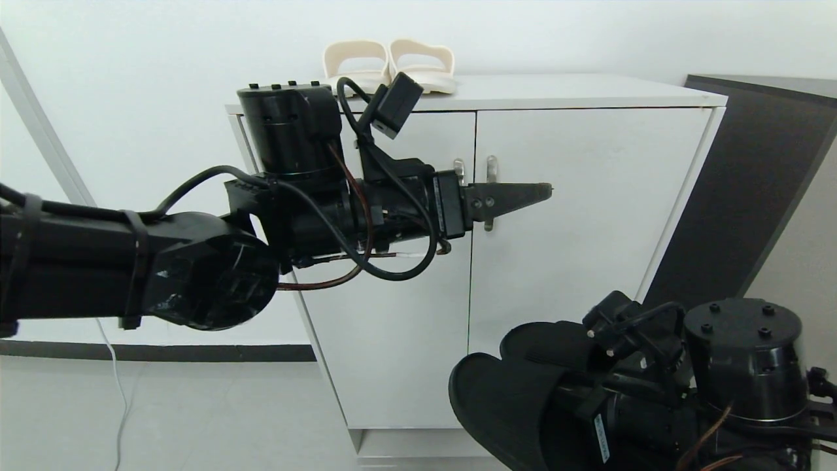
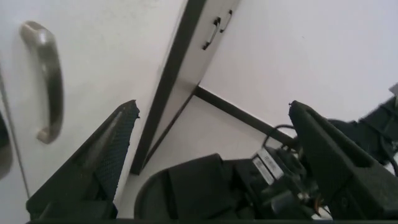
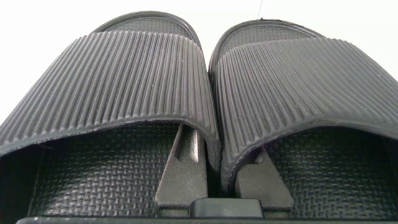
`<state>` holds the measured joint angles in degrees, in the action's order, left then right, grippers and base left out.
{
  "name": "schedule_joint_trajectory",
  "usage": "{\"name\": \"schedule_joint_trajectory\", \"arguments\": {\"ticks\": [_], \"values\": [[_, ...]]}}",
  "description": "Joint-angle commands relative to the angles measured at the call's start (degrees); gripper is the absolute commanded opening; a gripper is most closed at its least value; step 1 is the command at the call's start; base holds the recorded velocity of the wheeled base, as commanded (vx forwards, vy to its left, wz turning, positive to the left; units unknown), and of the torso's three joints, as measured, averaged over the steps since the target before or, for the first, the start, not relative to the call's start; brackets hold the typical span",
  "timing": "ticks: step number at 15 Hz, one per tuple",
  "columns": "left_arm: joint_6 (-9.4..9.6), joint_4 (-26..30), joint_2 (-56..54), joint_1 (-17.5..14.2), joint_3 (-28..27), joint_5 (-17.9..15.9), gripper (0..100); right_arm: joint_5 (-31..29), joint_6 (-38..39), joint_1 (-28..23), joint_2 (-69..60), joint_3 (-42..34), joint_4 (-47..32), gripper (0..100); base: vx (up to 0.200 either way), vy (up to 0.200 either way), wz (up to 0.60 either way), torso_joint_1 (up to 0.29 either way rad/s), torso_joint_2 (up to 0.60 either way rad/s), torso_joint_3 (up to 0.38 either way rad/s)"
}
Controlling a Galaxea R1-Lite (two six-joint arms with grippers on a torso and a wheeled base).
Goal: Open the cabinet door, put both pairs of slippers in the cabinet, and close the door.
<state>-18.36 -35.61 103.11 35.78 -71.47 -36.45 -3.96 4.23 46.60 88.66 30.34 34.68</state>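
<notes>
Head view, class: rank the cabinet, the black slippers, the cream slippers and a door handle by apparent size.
1. cabinet
2. black slippers, but they sit nearer the camera, so this rank is unsure
3. cream slippers
4. door handle

The black rubber slide slippers (image 3: pixel 137 81) are showing ribbed straps and cross-hatched footbeds. The cream rubber slide slippers (image 1: pixel 366 65) are looking plain.
</notes>
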Motion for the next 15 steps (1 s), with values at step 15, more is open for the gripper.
{"name": "schedule_joint_trajectory", "arguments": {"ticks": [15], "values": [[1.75,4.50,7.02,-1.50,-9.03,10.79,100,-0.08,-0.10,0.07,0.20,-0.11,0.03,0,0.000,0.000,0.00,0.000,0.00,0.000]]}}
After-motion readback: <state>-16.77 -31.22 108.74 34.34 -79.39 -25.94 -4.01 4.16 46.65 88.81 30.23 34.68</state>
